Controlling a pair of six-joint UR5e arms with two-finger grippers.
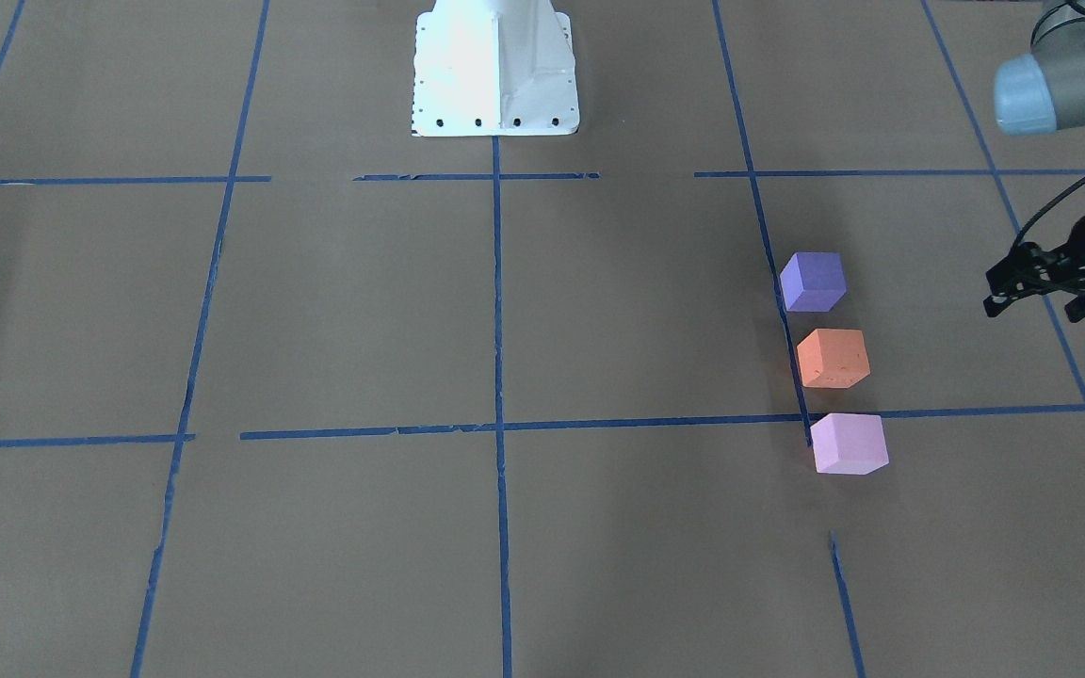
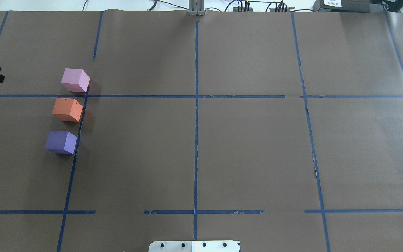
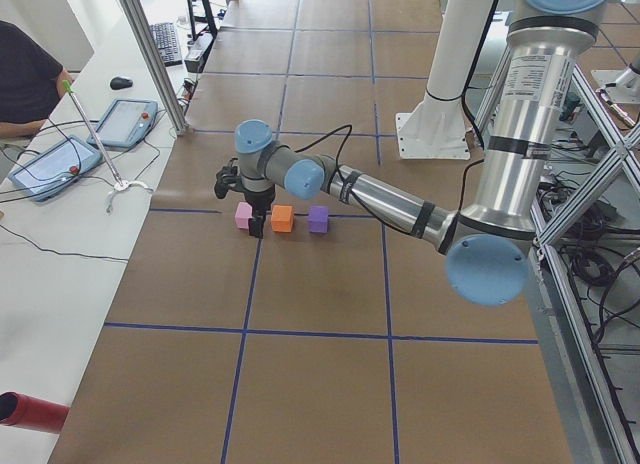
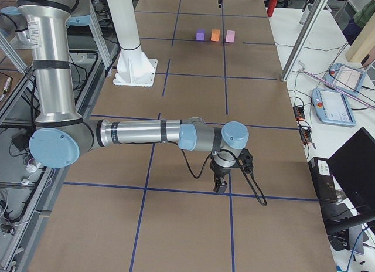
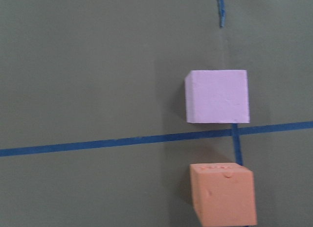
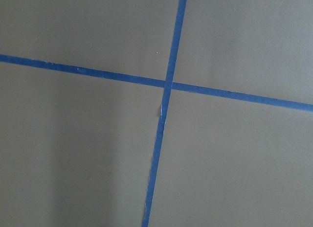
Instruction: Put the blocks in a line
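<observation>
blocks [image 1: 834,358] apart from left pincer [image 3: 257,225]

The left gripper [image 1: 1037,281], well apart from the orange block [image 1: 833,359], is cut by the front view's edge; its jaws are open. The left wrist view crops that block's bottom. The right gripper [image 4: 222,186], far from that block, is too small to judge

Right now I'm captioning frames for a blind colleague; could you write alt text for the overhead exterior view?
Three small cubes stand in a near-straight row, gaps between them, on the left side of a brown table marked with blue tape: pink block farthest from the robot, orange block in the middle, violet-blue block nearest.
</observation>
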